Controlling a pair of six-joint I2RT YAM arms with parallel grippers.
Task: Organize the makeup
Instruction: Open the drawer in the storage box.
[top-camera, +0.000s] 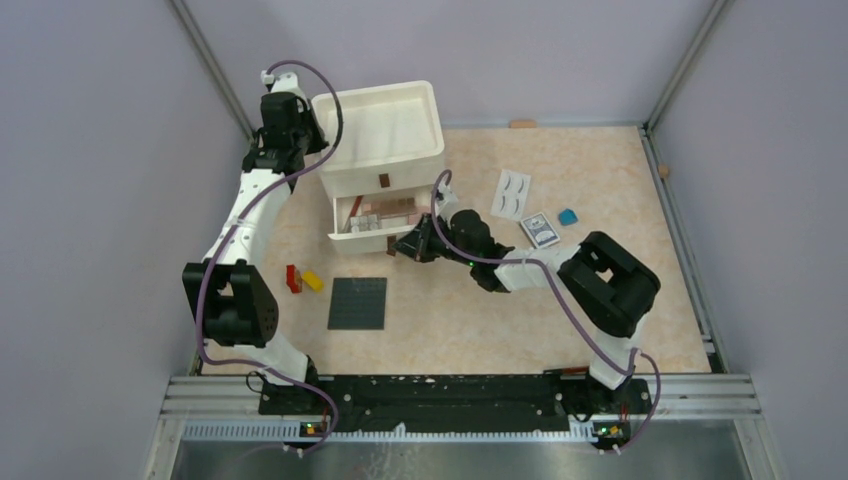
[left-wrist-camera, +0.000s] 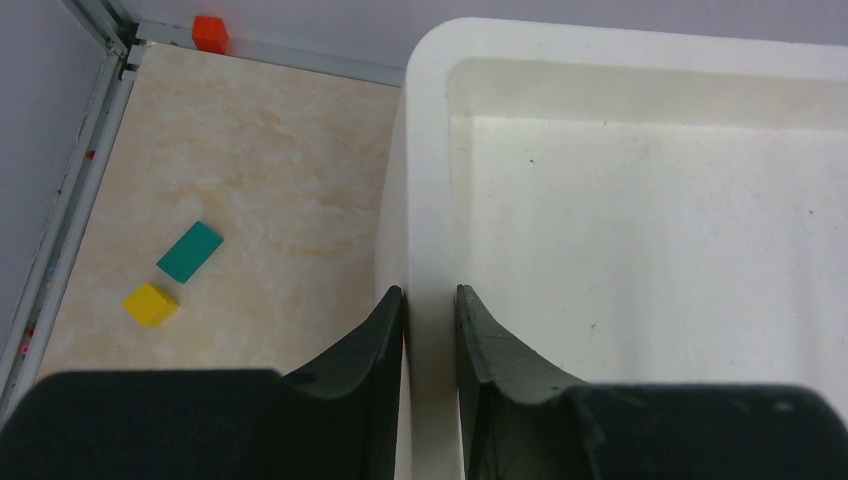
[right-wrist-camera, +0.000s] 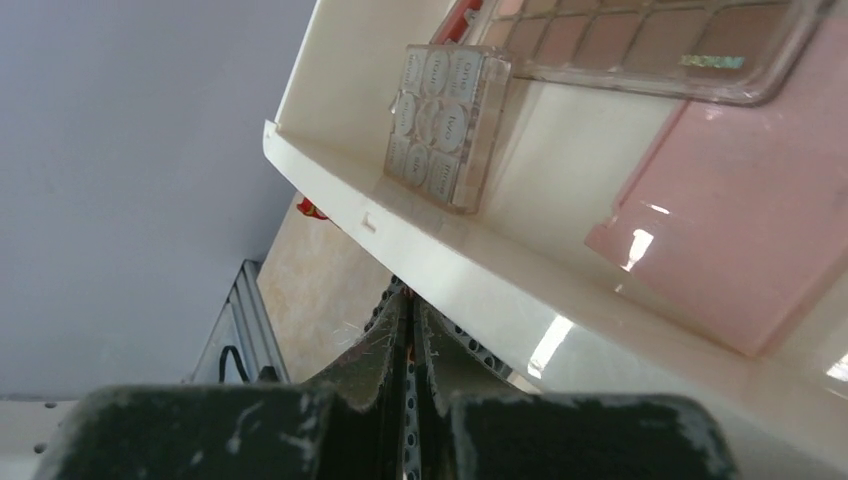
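A white organizer (top-camera: 385, 135) with a top tray stands at the back left, its lower drawer (top-camera: 345, 235) pulled out. My left gripper (left-wrist-camera: 430, 295) is shut on the tray's left rim (left-wrist-camera: 428, 150). Inside the drawer lie a pink compact (right-wrist-camera: 730, 230), a brown palette (right-wrist-camera: 640, 40) and a small clear case of round pans (right-wrist-camera: 445, 125). My right gripper (right-wrist-camera: 408, 300) is shut, its tips against the drawer's front wall (right-wrist-camera: 480, 290), holding its brown pull tab. A white false-eyelash card (top-camera: 512, 193), a dark patterned card (top-camera: 539, 230) and a small blue item (top-camera: 568, 216) lie on the table to the right.
A dark studded plate (top-camera: 357, 303) lies in front of the drawer, with a red brick (top-camera: 293, 278) and a yellow brick (top-camera: 313, 281) to its left. A green brick (left-wrist-camera: 190, 251), a yellow cube (left-wrist-camera: 150, 303) and an orange cube (left-wrist-camera: 209, 33) lie left of the organizer.
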